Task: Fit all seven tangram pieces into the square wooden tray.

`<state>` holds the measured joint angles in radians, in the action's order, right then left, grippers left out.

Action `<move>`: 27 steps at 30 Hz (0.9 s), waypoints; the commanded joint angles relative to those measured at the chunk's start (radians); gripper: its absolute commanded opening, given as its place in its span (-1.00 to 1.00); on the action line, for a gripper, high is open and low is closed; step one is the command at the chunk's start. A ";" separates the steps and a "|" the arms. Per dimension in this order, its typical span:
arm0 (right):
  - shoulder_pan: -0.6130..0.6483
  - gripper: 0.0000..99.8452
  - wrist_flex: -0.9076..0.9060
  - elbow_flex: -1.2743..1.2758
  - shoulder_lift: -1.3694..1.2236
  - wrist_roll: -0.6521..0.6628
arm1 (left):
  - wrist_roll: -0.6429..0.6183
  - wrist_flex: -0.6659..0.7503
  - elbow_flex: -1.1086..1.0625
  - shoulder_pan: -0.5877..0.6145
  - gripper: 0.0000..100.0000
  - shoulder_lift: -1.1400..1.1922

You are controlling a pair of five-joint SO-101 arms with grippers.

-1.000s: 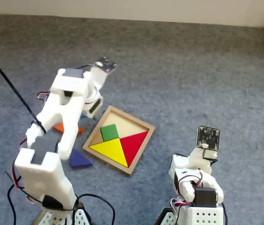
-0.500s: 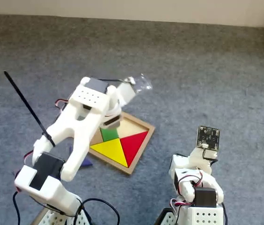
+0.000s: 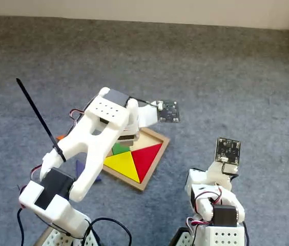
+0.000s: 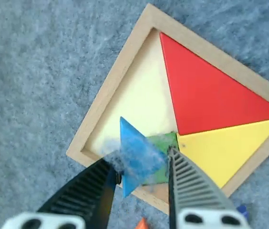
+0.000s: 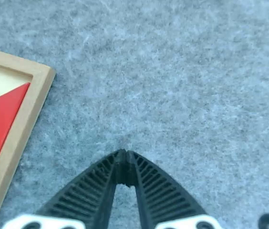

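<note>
Blue triangular piece (image 4: 135,155), probably light stiff wood, is pinched edge-to-edge in my left end effector (image 4: 142,164) over the square wooden tray (image 4: 117,89); right end effector (image 5: 125,168) closed, empty.

A blurred blue triangle (image 4: 132,153) hides part of the green square (image 4: 167,142).

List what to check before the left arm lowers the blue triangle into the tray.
1. Grip on blue triangle by left jaws: ok.
2. Bare floor in tray: ok, beside red triangle.
3. Piece lined up over that bare floor: not ok, it overlaps green square in the left wrist view.
4. Right jaws clear of tray: ok, shut over carpet.
5. Piece's height above tray: cannot tell.
</note>
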<state>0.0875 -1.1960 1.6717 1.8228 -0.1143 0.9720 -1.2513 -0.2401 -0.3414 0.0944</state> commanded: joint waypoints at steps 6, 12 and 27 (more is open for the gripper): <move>-0.010 -0.99 0.002 0.116 0.012 0.009 | 0.192 -0.002 0.004 -0.021 -0.70 -0.051; -0.010 -0.99 0.002 0.116 0.012 0.008 | 0.201 0.003 0.001 -0.039 -0.69 -0.050; -0.010 -0.99 0.002 0.116 0.012 0.006 | 0.193 0.048 -0.024 -0.061 -0.55 -0.064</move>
<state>0.0875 -1.1960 1.6717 1.8228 -0.1143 1.1546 -1.2114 -0.2800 -0.3936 0.0944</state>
